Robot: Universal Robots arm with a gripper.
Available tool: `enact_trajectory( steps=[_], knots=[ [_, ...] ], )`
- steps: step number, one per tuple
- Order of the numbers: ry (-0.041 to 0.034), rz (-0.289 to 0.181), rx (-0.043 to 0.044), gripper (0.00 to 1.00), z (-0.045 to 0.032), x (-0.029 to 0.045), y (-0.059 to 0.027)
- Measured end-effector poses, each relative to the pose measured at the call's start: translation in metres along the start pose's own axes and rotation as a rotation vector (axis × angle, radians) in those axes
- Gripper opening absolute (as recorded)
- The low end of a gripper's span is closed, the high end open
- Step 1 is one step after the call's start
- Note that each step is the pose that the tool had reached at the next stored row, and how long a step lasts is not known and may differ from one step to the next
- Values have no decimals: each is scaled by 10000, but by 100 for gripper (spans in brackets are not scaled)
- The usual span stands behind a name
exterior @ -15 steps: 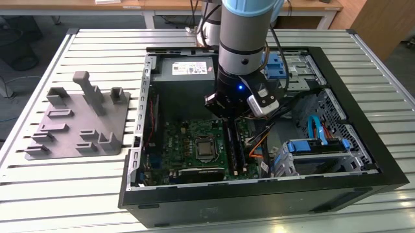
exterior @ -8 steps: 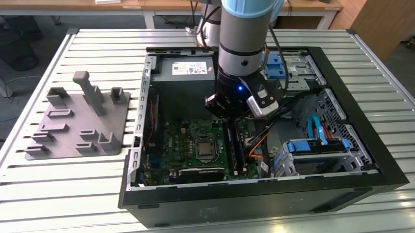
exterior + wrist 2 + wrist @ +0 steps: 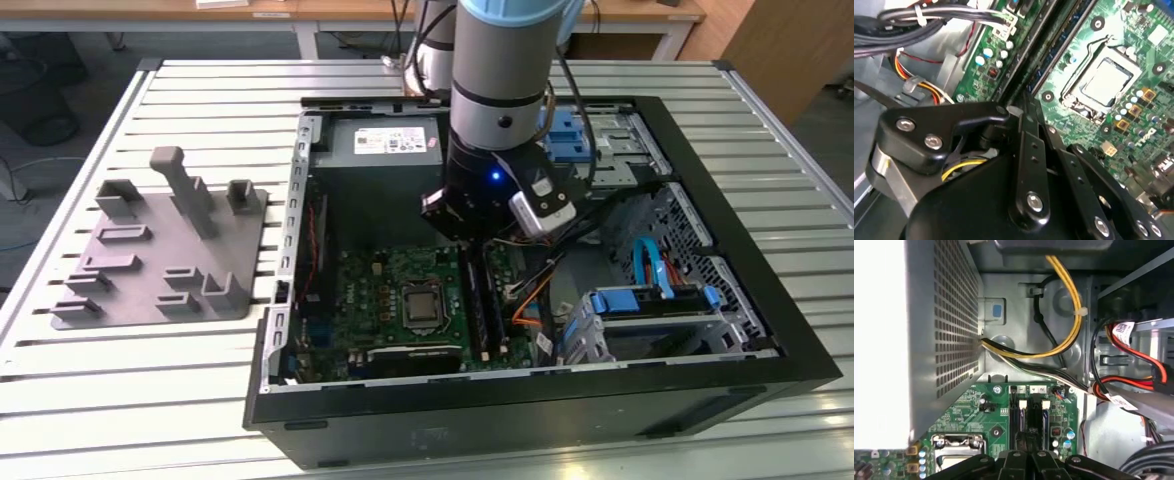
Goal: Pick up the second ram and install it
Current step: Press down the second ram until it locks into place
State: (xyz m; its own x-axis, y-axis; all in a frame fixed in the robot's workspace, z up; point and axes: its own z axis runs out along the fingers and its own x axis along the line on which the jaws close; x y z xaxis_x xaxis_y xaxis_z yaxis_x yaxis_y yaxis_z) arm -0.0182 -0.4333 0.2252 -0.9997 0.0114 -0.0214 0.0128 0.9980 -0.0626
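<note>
Green mobo [image 3: 400,300] | pincer [image 3: 470,243] over slots | cables [image 3: 534,290] beside

The arm [image 3: 501,70] reaches straight down from above, its wrist vertical with a small blue light lit on the side. Below it hangs the black claw [image 3: 470,228], pointing down. In both wrist views its linkage arms converge to a narrow tip [image 3: 1026,107], fingers drawn close together [image 3: 1026,452].
</note>
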Motion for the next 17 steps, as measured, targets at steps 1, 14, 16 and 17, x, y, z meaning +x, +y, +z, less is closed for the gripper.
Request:
enact_trajectory(
  steps=[1, 14, 16, 17],
  knots=[
    [0, -1, 2, 10, 0, 0, -10],
    [3, 0, 10, 10, 75, -5, -552],
    [2, -1, 8, 10, 84, -5, -626],
    [3, -1, 13, 10, 87, -6, -657]
  ],
)
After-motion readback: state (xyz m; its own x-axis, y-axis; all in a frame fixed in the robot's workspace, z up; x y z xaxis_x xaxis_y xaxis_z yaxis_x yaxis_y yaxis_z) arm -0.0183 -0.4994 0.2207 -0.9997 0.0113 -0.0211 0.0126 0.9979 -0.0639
